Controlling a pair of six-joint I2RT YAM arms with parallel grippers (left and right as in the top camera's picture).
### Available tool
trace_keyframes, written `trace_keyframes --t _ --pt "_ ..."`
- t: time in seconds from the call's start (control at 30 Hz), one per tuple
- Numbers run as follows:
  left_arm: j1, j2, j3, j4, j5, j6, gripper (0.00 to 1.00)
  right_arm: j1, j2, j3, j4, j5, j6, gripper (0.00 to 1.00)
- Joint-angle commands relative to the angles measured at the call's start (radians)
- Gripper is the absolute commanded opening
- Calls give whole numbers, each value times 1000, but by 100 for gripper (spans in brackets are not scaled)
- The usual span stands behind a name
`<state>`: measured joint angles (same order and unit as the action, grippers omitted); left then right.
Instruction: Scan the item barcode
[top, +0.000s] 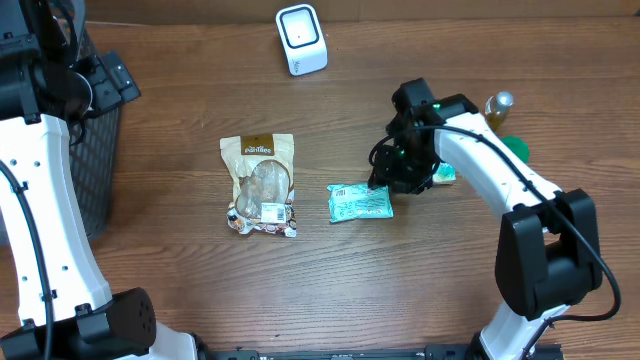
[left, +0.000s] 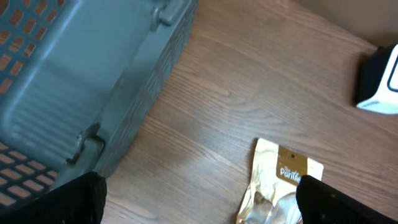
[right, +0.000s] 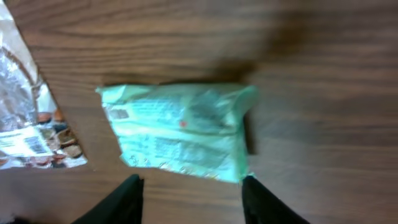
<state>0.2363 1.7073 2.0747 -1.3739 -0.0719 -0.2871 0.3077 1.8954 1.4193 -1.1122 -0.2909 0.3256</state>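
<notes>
A green packet (top: 360, 203) lies flat on the wooden table, just left of my right gripper (top: 392, 180). In the right wrist view the green packet (right: 180, 130) sits just beyond the gripper (right: 193, 193), which is open and holds nothing. One dark finger (right: 124, 199) stands off the packet's near edge. The white scanner (top: 301, 40) stands at the back of the table and shows also in the left wrist view (left: 379, 81). My left gripper (top: 108, 80) hangs wide open by the basket, with nothing between its fingers (left: 348, 202).
A gold snack bag (top: 260, 185) lies left of the green packet; its white barcode label (right: 25, 144) faces up. A grey mesh basket (left: 81, 81) stands at the far left. A bottle (top: 497, 105) and green items (top: 515, 148) sit behind the right arm.
</notes>
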Motion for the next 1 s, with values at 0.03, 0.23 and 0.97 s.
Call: trace_keyframes --t 0.03,0.23,0.97 --pt "-1 5 8 16 2 3 100 -19 -5 7 3 47 -13 56" --pt "-1 5 8 -23 192 2 100 -21 -5 7 17 50 -12 64" --pt "-440 23 -382 238 483 49 14 -141 -5 7 -17 -74 -168 75"
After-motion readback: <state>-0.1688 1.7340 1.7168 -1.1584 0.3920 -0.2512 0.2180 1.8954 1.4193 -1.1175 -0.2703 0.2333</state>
